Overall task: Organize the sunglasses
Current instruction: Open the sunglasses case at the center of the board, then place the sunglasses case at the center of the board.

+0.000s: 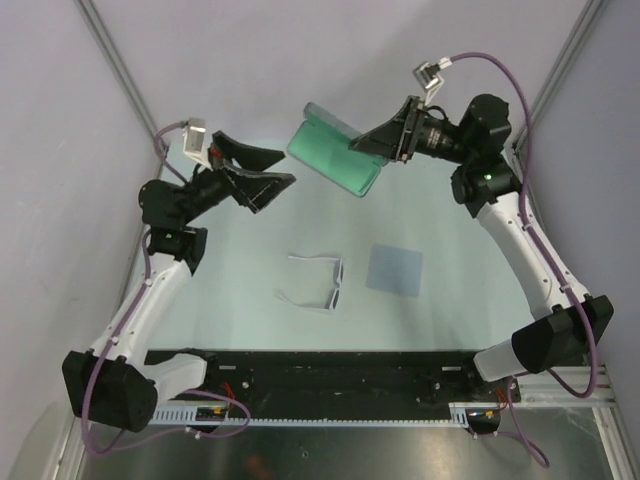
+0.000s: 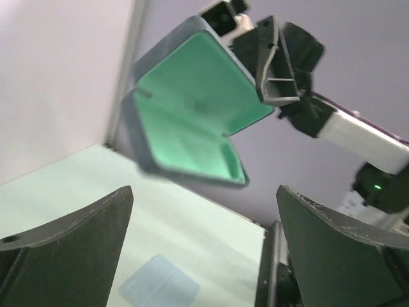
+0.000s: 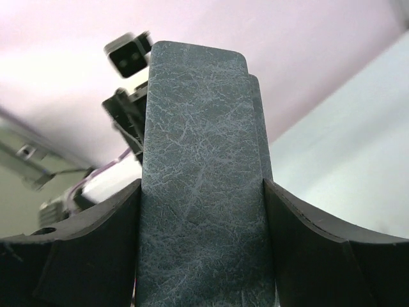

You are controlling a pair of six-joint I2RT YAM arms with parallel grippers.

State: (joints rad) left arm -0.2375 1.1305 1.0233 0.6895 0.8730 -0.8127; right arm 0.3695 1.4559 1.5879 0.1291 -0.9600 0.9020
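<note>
The sunglasses, white-framed with dark lenses, lie on the table between the two arms with their arms unfolded. My right gripper is shut on the grey textured case and holds it in the air at the back. The case hangs open, its green lining facing the left arm. My left gripper is raised just left of the case, open and clear of it, with nothing between its fingers. The sunglasses do not show in either wrist view.
A flat grey-blue cloth lies on the table right of the sunglasses, and it also shows as the cloth low in the left wrist view. Pale walls with metal rails close in the back and sides. A black base rail runs along the near edge.
</note>
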